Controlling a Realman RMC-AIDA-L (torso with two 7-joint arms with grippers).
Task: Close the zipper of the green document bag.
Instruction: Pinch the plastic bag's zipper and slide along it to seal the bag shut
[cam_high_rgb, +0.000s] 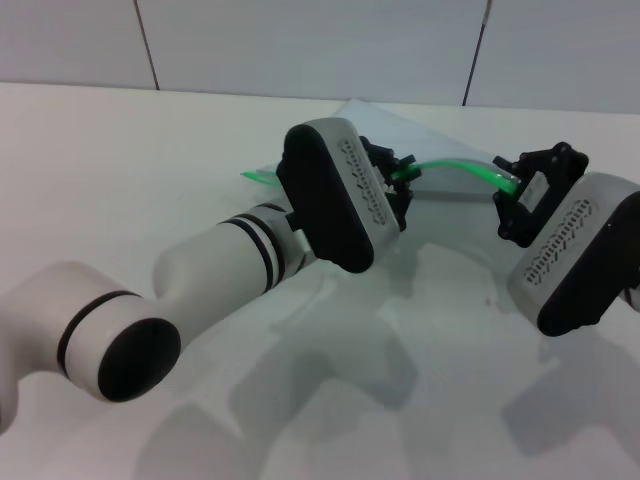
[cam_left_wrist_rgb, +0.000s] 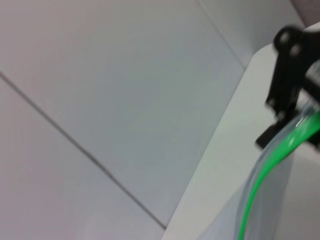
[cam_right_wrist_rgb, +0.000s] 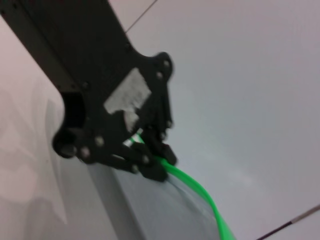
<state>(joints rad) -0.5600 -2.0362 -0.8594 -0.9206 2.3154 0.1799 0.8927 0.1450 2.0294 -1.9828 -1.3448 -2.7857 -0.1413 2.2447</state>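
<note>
head view: you're pinching the zipper (cam_high_rgb: 455, 166) with both grippers, left gripper (cam_high_rgb: 402, 178) and right gripper (cam_high_rgb: 508, 190), green document bag (cam_high_rgb: 420, 135) lifting off the table (cam_high_rgb: 120, 160); uneven pulling is risking the strip slipping out

The scene was evenly and brightly lit from above. Soft, overlapping shadows were cast on the desk (cam_high_rgb: 120, 180) beneath both arms. Both wrist views were blurred, and the zipper (cam_left_wrist_rgb: 260, 180) was rendered as a smeared streak.

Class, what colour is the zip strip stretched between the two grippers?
The zipper is bright green, clearest in the right wrist view.
</note>
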